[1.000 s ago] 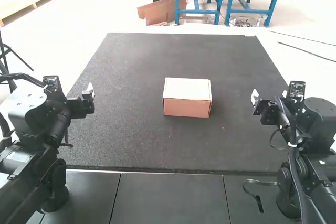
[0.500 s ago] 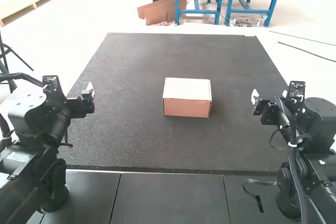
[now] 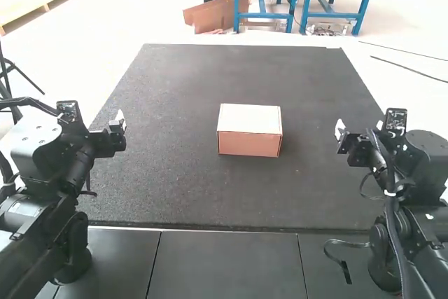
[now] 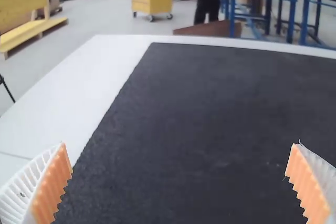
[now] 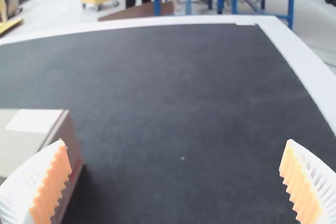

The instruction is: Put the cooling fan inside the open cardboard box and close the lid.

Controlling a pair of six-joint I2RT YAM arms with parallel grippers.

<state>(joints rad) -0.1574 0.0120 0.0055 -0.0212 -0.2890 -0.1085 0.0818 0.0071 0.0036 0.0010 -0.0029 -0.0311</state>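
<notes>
A small cardboard box (image 3: 250, 129) sits in the middle of the black mat (image 3: 175, 173) with its lid flat on top, shut. One corner of the box (image 5: 26, 135) shows in the right wrist view. My left gripper (image 3: 117, 127) hovers over the mat's left edge, well left of the box, open with nothing between its ribbed white fingers (image 4: 47, 187). My right gripper (image 3: 341, 134) hangs over the mat's right part, right of the box, open and holding nothing, its orange pads (image 5: 50, 184) wide apart.
The mat lies on a white table surface (image 3: 91, 54) that borders it on the left, right and far sides. Dark panels (image 3: 224, 264) run along the near edge between the two arm bases.
</notes>
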